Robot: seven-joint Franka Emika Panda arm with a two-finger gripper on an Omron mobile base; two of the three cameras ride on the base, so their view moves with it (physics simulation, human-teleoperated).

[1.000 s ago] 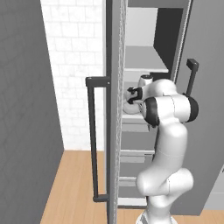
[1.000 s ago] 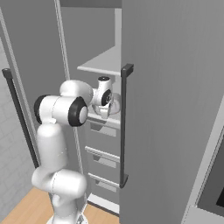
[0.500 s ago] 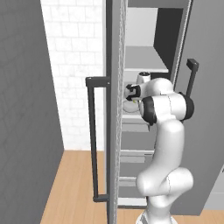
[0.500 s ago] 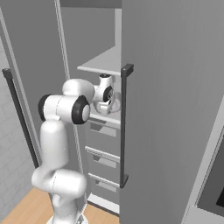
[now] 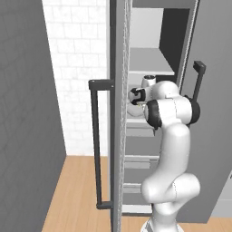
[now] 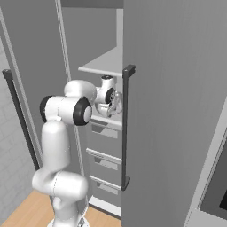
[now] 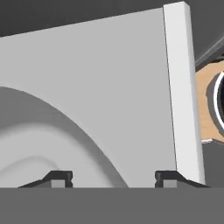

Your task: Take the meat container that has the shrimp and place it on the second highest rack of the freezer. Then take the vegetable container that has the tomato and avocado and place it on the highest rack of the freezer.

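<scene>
My gripper [image 7: 113,177] is open inside the freezer [image 5: 118,136], its fingertips [image 7: 59,177] standing wide apart. Just beyond them curves the pale rounded rim of a container [image 7: 52,140] resting on a flat light-grey shelf [image 7: 122,78]. From the base, the hand [image 5: 135,95] hovers over that pale container [image 5: 134,110] on the lower of the two shelves, under the highest rack [image 5: 149,61]. The right base view has the gripper [image 6: 116,98] at the same shelf, below the upper panel [image 6: 104,64]. The shrimp is hidden, and so are the tomato and avocado.
The left freezer door stands open edge-on with its long dark bar handle [image 5: 95,145]. The right door, with its own handle [image 6: 125,128], is close beside the hand. Grey drawers [image 6: 104,157] sit below the shelves. A white tiled wall [image 5: 77,68] and wooden floor [image 5: 77,199] lie to the left.
The jaws are still wide apart, over the container on the lower shelf. The arm has stretched slightly further into the freezer.
</scene>
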